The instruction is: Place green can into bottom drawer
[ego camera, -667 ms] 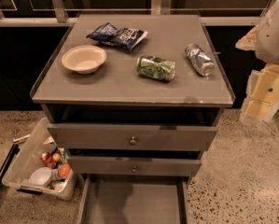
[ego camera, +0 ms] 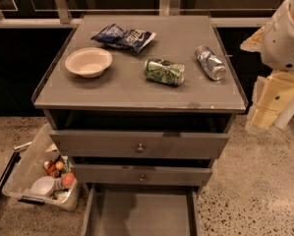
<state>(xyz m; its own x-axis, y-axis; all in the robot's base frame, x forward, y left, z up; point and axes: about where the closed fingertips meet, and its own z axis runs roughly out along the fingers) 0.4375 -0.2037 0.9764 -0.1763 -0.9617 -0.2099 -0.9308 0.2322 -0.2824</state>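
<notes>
- The cream-coloured gripper (ego camera: 270,104) is hanging off the right side of the grey cabinet (ego camera: 136,95), just past the right edge of its top and clear of it, under the arm's white joint (ego camera: 284,38).
- How far the gripper is open cannot be told from this view, and nothing is showing in its grasp.
- The green can (ego camera: 164,72) is lying on its side on the cabinet top, well to the left of the gripper and apart from it, with one silver end facing the gripper's side.
- A silver-grey can (ego camera: 210,63) is lying on its side between the green can and the gripper, nearer the gripper, touching neither.
- A blue chip bag (ego camera: 123,37) is lying further left, towards the back of the top.
- A pale bowl (ego camera: 88,61) is sitting upright on the side of the top furthest from the gripper.
- The bottom drawer (ego camera: 136,215) is standing pulled out, below and to the left of the gripper, its flat grey floor showing.
- The two upper drawers, the top drawer (ego camera: 112,144) and the middle drawer (ego camera: 112,173), are sitting above it, each with a small round knob.
- A clear plastic bin (ego camera: 26,166) holding small items is resting on the speckled floor (ego camera: 254,181) on the cabinet's far side from the gripper.
</notes>
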